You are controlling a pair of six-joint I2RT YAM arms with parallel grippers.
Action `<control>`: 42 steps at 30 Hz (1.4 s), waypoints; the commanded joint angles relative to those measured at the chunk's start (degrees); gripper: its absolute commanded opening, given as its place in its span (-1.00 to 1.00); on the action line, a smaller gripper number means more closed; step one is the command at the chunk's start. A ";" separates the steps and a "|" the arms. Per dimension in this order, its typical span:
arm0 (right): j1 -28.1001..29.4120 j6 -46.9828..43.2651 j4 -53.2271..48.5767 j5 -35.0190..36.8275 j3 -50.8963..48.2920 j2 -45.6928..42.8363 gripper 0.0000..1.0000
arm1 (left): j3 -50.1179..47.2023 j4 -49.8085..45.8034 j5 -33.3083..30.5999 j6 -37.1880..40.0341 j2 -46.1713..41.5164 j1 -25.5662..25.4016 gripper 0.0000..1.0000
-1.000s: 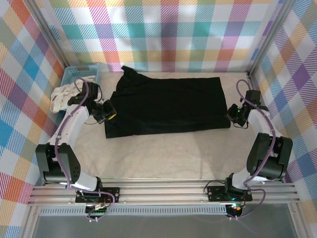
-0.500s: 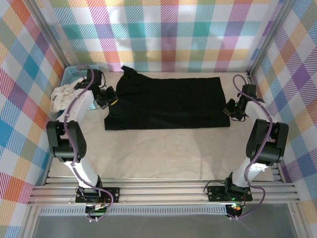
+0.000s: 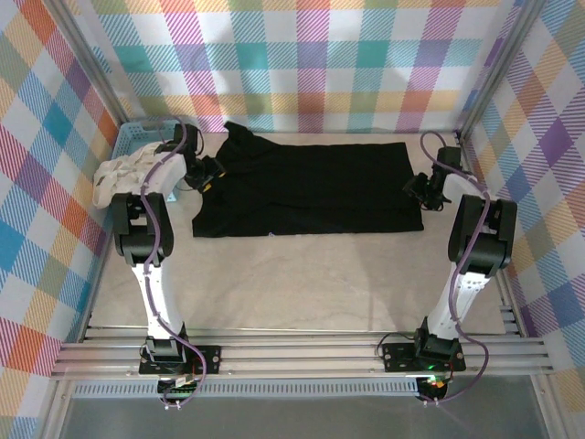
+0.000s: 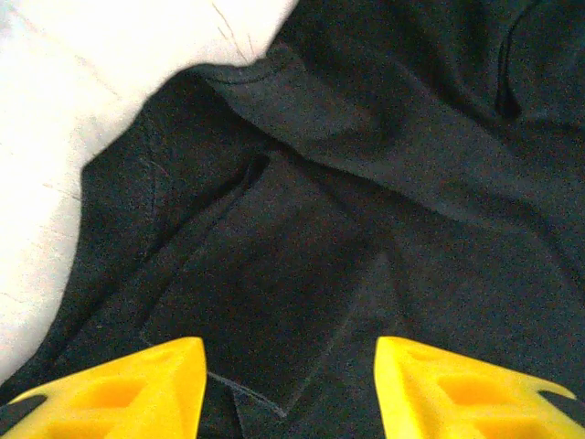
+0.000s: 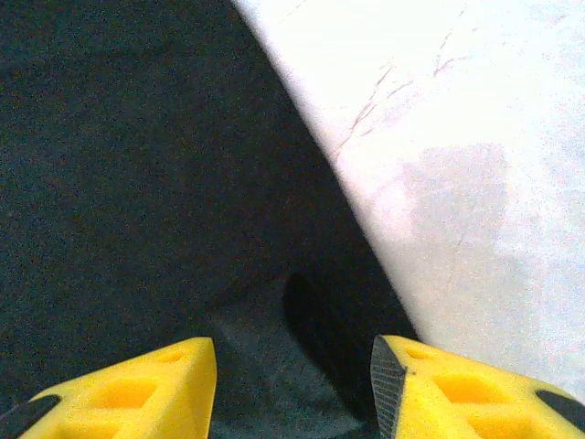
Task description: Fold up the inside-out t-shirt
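Inside-out t-shirt (image 3: 311, 187) lies flat across the far half of the table (image 3: 302, 283), a wide black band with a sleeve bunched at far left. Judged soft, light and limp: it will sag and crease, so best pinched at the hems on both ends together. Both arms are stretched far forward. Left gripper (image 4: 288, 389) is over the sleeve seam folds, right gripper (image 5: 292, 389) over the shirt's right edge. Both have fingers spread wide, nothing clamped.

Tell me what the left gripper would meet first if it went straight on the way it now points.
The inside-out t-shirt: its creased black cloth, near a stitched seam, lies directly ahead of the open left gripper. How close the cloth is, the wrist view cannot settle.
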 commanded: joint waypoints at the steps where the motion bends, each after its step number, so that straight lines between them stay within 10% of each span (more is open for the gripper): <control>1: 3.01 -2.44 1.04 -0.75 -5.73 -8.31 0.02 | -9.17 5.46 -2.98 -0.90 -11.57 -1.28 0.14; 10: 5.87 -1.43 -2.28 -2.68 -5.41 -4.71 0.03 | -36.48 21.85 2.23 -2.67 -22.57 -4.76 0.20; 42: 5.75 10.99 6.78 -5.58 14.39 10.39 -0.09 | -39.98 23.83 0.38 1.51 -15.61 -4.54 0.20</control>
